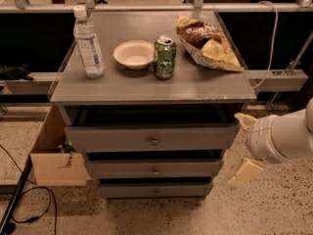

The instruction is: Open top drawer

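Gripper (245, 146) (spread wide) hangs just right of the top drawer (117, 139).

The tool (246, 146) (fingers spread apart) hangs just right of the top drawer (112, 138), which stands slightly out.

Grey top drawer (122, 140) — slightly ajar, claw (242, 147) just right.

Matt grey wood is fronting the top drawer (151, 139); the smooth cream hand (238, 149) is hovering right of it.
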You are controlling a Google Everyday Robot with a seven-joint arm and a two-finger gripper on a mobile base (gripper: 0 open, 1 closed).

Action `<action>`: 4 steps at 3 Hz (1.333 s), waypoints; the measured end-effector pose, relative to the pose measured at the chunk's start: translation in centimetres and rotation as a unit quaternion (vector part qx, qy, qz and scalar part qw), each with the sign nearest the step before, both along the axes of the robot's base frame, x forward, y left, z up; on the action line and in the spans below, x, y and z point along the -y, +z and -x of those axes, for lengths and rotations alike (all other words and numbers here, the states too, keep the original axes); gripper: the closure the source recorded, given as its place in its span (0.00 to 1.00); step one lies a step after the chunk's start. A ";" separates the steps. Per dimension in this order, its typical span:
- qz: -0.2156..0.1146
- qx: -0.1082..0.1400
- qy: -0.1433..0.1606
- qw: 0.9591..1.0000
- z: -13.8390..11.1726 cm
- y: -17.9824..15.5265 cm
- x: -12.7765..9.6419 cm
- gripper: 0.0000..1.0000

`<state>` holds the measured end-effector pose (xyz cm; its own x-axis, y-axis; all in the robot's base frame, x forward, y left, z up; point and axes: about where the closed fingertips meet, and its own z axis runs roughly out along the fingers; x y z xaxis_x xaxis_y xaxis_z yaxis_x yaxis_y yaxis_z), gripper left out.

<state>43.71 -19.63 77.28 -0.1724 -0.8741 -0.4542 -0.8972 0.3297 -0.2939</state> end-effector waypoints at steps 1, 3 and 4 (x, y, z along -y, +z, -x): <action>0.006 -0.010 -0.001 1.000 -1.0 -1.0 -0.5 0.00; 0.019 -0.048 0.003 0.999 -5.6 -6.7 -3.0 0.00; 0.020 -0.048 0.004 0.999 -5.7 -6.7 -3.1 0.00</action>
